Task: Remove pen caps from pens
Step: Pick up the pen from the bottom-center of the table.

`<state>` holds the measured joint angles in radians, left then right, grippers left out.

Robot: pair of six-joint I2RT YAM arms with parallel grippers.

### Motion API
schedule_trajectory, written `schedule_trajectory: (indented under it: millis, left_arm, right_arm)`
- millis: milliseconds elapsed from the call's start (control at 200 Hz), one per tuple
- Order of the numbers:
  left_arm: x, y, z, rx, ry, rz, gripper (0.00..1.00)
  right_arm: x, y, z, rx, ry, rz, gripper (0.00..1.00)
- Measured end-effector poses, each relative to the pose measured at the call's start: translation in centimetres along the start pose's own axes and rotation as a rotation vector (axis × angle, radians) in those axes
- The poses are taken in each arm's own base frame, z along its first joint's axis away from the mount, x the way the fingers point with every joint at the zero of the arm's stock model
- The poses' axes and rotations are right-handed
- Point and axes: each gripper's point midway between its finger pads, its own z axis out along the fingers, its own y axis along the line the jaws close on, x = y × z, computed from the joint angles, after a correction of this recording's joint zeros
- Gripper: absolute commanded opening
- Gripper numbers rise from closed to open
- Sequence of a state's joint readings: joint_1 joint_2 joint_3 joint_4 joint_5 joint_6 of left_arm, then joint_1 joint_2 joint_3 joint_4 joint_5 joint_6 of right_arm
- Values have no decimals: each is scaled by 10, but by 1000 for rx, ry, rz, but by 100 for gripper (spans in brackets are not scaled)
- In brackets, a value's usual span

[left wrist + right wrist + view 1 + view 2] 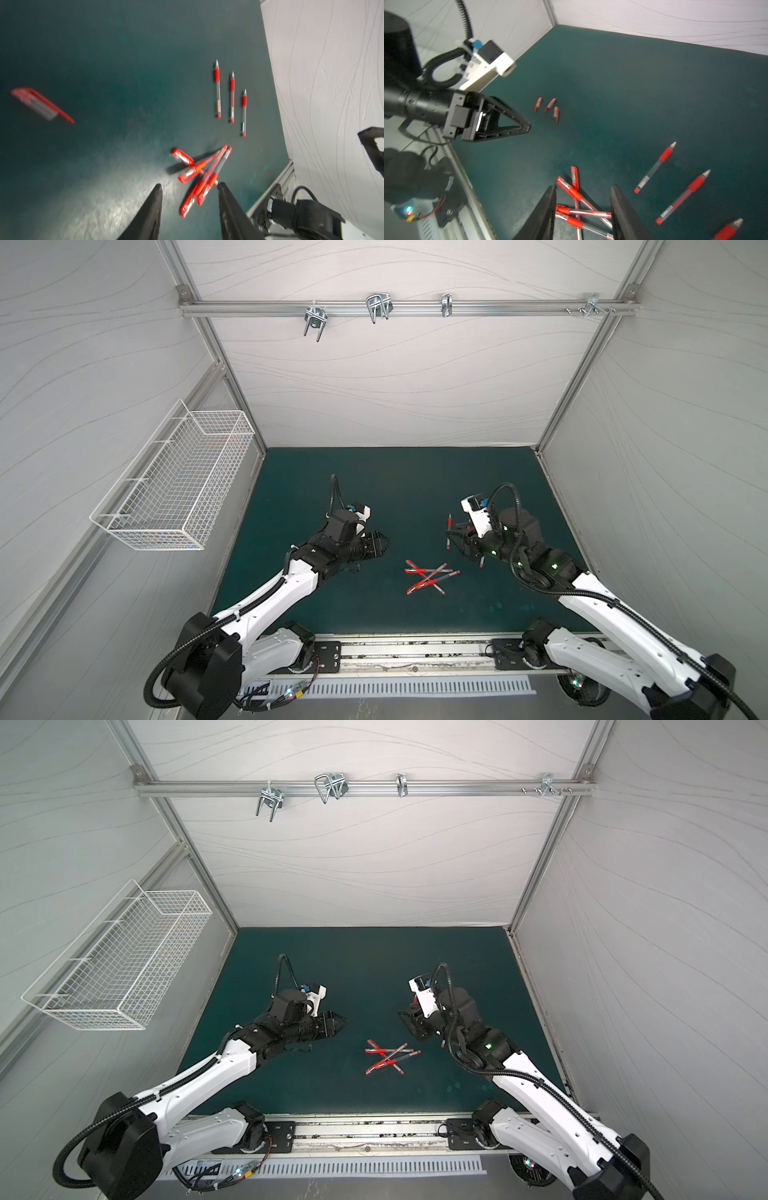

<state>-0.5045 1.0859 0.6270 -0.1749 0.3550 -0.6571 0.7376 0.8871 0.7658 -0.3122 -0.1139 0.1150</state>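
Observation:
Several capped pens lie crossed in a pile [430,576] at the middle of the green mat, in both top views [388,1056]. My left gripper [189,187] is open and empty, left of the pile [201,174]. My right gripper [583,189] is also open and empty, raised to the right, with the pile [579,203] showing between its fingers. Three uncapped pens [232,97] lie side by side by the right arm, also in the right wrist view [656,167]. Three loose red pen caps [550,104] lie past the left gripper [527,126]. One blurred cap [41,105] shows in the left wrist view.
A white wire basket [178,485] hangs on the left wall. Metal hooks [378,308] hang from a rail on the back wall. White walls close the mat [415,489] on three sides, and a metal rail [415,651] carrying the arm bases runs along its front edge.

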Motion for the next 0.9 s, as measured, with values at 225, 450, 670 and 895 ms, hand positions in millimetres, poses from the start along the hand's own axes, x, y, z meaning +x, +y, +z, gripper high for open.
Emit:
schedule_trajectory:
  millis: [225,450,670,895]
  left_arm:
    - [32,2,-7,63,78,-66,45]
    - [69,7,-8,128,190,-128,43]
    - [75,-3,-17,189,201,-128,43]
    - [75,-6,-17,205,211,-128,41]
  right_arm:
    - [59,38,22,-125,189,-229,43]
    - [111,59,34,-218,324,-439,66]
    - [143,55,51,-207,445,-570,93]
    - [160,42,61,-155,520,-620,77]
